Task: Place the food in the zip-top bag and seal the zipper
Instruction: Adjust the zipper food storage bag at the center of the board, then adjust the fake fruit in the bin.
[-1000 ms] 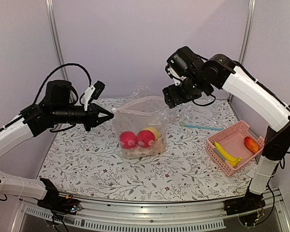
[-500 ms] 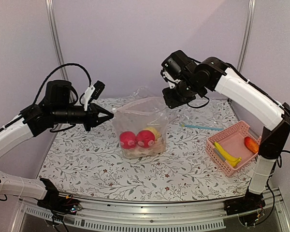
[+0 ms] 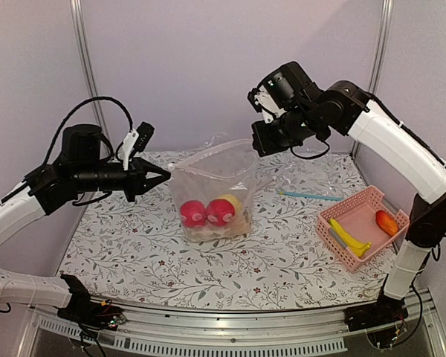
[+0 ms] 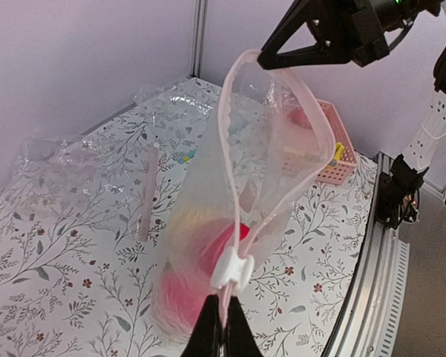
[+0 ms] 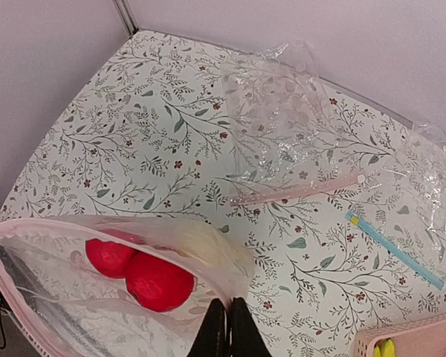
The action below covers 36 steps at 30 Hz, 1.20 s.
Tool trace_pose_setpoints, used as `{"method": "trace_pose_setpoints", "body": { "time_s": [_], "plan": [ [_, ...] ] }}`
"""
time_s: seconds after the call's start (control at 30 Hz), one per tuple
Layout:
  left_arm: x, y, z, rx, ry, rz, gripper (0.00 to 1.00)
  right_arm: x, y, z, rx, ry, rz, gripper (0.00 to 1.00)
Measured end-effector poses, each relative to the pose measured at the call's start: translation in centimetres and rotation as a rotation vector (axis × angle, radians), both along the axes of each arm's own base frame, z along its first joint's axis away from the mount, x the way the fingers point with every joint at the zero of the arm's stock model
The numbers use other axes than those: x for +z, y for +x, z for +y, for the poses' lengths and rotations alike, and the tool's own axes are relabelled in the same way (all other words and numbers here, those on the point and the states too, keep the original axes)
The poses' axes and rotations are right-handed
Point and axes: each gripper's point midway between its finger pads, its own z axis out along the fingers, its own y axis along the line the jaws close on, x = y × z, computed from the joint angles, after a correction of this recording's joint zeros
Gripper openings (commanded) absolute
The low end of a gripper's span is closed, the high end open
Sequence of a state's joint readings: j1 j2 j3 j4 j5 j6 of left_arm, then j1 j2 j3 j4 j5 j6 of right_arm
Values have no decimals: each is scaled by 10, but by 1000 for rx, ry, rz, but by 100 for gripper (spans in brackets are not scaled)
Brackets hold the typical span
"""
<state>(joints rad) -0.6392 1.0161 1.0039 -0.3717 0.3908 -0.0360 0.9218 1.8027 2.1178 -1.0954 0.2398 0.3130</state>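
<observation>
Mouth agape, the zip-top bag (image 3: pixel 212 190) stands at the middle of the bench, its bottom seemingly resting on the surface. Two red fruits (image 3: pixel 207 213) and a pale yellow piece (image 3: pixel 236 202) lie inside. The bag hangs stretched between the arms. The left gripper (image 3: pixel 166 174) is clenched on the zipper (image 4: pixel 221 149) end just beside its white slider (image 4: pixel 233 269). The right gripper (image 3: pixel 257 146) is pinched on the opposite end, nearer the far edge. I reckon they pull apart to hold the opening taut for loading. Toward the right edge, the pink basket (image 3: pixel 334 238) holds a banana (image 3: pixel 348 236) and an orange-red fruit (image 3: pixel 387 221), so filling looks unfinished.
</observation>
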Motion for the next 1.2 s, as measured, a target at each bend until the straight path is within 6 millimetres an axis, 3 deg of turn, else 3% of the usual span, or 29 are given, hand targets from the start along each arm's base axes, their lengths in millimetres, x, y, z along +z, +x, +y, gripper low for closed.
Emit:
{"method": "trace_pose_setpoints", "body": {
  "time_s": [0.2, 0.47, 0.57, 0.7, 0.83, 0.97, 1.1, 1.2],
  "plan": [
    [1, 2, 0, 4, -10, 4, 0, 15, -4, -2, 5, 43, -31, 5],
    [-8, 7, -3, 5, 2, 34, 0, 1, 1, -9, -25, -10, -41, 57],
    [-12, 7, -5, -2, 7, 46, 0, -1, -1, -15, -36, -17, -48, 66],
    [-12, 8, -5, -2, 7, 46, 0, 2, -7, -38, -74, -27, -70, 81],
    [-12, 8, -5, 0, 7, 45, 0, 15, -17, -82, -154, -18, -110, 89],
    [-12, 8, -5, 1, 7, 45, 0, 20, -20, -143, -291, 6, -130, 95],
    [-12, 8, -5, 2, 6, 47, 0, -5, -19, -213, -482, -10, -97, 99],
    [-12, 8, -5, 2, 5, 47, 0, -39, -20, -262, -628, -56, -37, 99]
  ]
}}
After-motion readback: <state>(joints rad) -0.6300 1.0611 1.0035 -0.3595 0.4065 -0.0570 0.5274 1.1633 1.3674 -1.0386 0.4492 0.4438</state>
